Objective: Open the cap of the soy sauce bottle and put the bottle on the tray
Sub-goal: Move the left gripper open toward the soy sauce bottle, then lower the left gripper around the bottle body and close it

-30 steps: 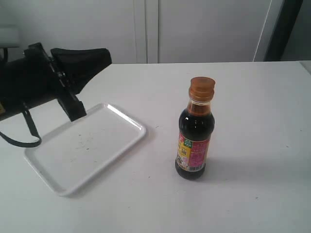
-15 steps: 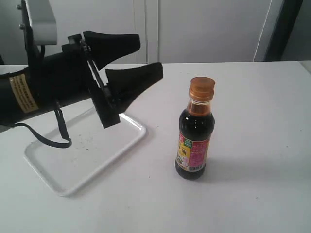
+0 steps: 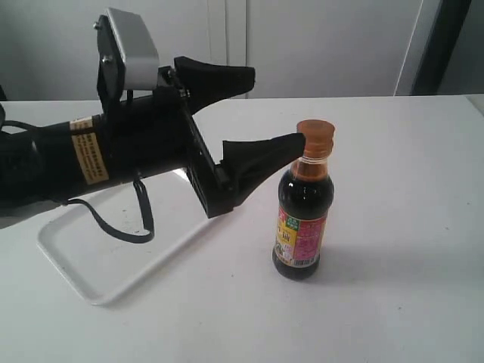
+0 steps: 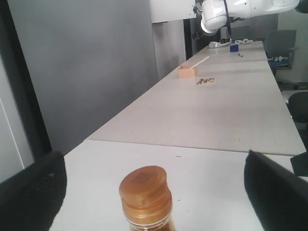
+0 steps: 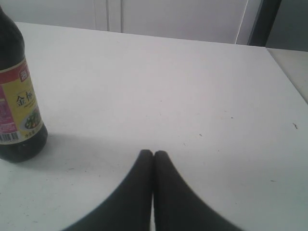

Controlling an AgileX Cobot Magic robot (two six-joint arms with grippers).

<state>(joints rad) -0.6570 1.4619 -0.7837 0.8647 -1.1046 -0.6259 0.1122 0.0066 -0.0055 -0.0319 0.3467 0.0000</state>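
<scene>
The bottle point(image 3: 304, 219) stands upright on the table point(image 3: 393, 151), to the right of the tray point(image 3: 76, 280) and not on it. Its cap point(image 3: 314, 138) is shut down over the neck. Nothing of the task looks done yet.

The left gripper point(image 3: 276, 106) comes in from the tray side at cap height, with its jaws spread wide and nothing between them but the cap. In the exterior view the lower finger point(image 3: 261, 159) seems to meet the cap's edge. The left wrist view settles it: the cap sits midway between the two fingers with a clear gap on each side, so neither touches it. The wide spread probably lets the fingers pass either side of the top without knocking the bottle. The height suggests the arm means to take the cap or neck, not the labelled body.

The right gripper point(image 5: 153, 154) sits low over the table on the bottle's other side, with its fingers pressed together and empty. It is near the bottle but apart from it. In my judgement it is waiting, perhaps to work the cap or steady the glass once the left has a hold.

The tray lies flat with the left arm partly hiding it. What shows of it is bare, ready to take the bottle.
</scene>
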